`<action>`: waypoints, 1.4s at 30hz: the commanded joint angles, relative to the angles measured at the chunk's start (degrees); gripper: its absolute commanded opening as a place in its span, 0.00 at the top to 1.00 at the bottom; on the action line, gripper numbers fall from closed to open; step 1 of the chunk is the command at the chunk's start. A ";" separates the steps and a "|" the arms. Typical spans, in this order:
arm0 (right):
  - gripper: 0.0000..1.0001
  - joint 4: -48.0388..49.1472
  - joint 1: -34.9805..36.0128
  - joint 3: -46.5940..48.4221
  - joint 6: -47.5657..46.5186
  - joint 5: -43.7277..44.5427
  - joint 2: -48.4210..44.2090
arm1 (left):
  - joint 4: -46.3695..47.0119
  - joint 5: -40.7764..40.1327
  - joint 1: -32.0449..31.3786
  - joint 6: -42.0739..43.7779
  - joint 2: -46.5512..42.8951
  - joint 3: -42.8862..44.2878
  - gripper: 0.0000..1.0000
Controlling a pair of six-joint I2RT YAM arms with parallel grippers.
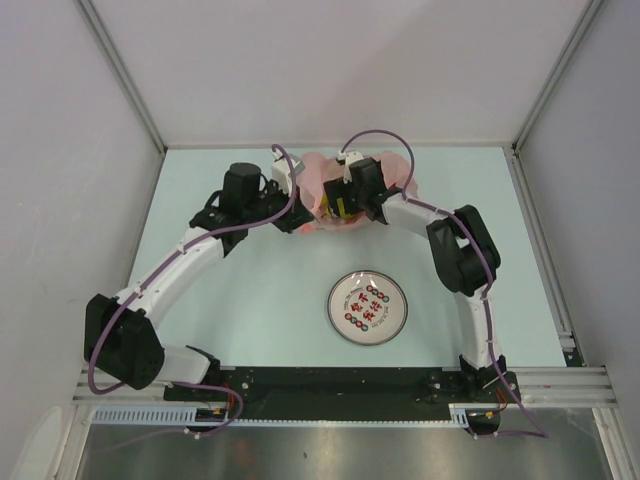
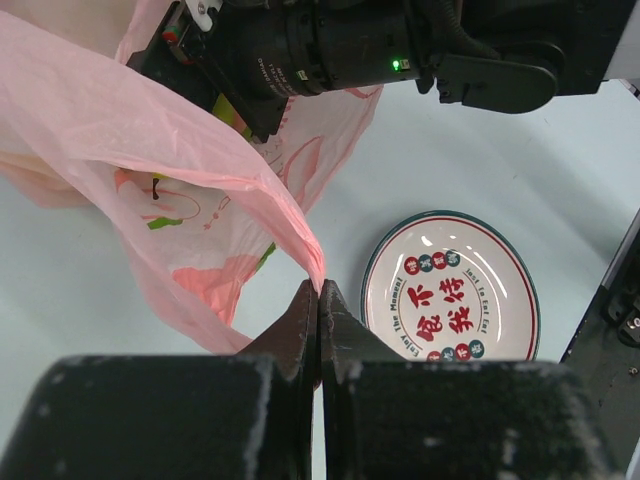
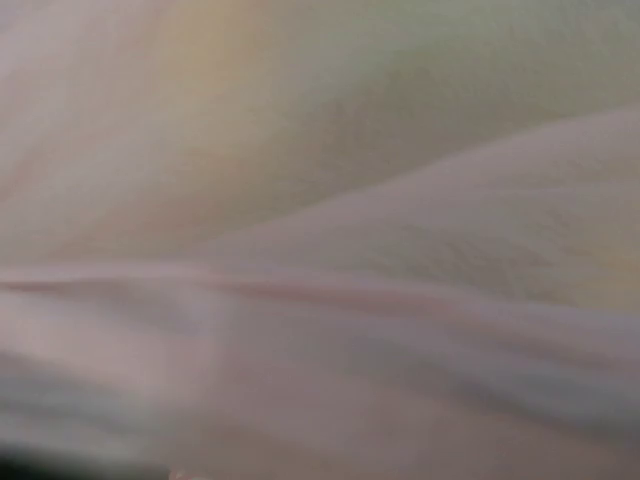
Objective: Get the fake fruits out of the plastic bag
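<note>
Found the pink plastic bag [image 1: 318, 172] bunched at the far middle of the table [image 1: 250, 300], between the two wrists. Pinched a fold of its edge with the left gripper [image 2: 319, 300], jaws pressed together on the film. Had the right gripper [image 1: 347, 200] buried in the bag; its jaws stood wide open. Could not make out the fruits. Saw the white plate with red lettering [image 1: 345, 290] nearer, apart from the bag.
</note>
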 commanded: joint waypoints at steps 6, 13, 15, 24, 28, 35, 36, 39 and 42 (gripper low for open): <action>0.33 0.17 -1.87 3.32 1.77 -1.77 1.03 | 0.86 0.25 -0.30 0.26 -0.39 1.93 1.00; 0.78 0.44 -3.10 1.03 -0.69 -8.89 -8.43 | 0.94 0.07 -0.21 0.79 0.14 2.37 1.00; 0.80 0.17 -3.28 0.06 -1.22 -10.81 -11.44 | 1.12 0.07 -0.21 0.79 0.31 2.20 1.00; 0.81 -5.53 -3.45 -6.43 -8.42 -18.20 -24.36 | 1.74 -0.63 -0.21 -0.09 0.66 2.28 1.00; 0.81 -10.10 -5.21 -9.52 -14.22 -23.65 -29.46 | 2.09 -0.19 -0.12 -0.18 1.28 2.81 1.00; 0.80 -19.76 -8.12 -9.61 -30.35 -35.60 -38.42 | 2.61 0.16 -0.12 -0.62 2.07 2.72 1.00; 0.80 -21.95 -6.98 -9.69 -33.44 -36.31 -39.91 | 2.70 0.08 -0.12 -0.62 2.07 2.72 1.00; 0.79 -35.37 -3.21 -9.69 -46.89 -37.72 -41.07 | 2.53 0.43 -0.21 -0.71 2.33 3.25 1.00; 0.80 -44.79 -0.47 -9.69 -57.95 -37.90 -39.58 | 2.26 0.60 -0.21 -0.88 2.77 3.86 1.00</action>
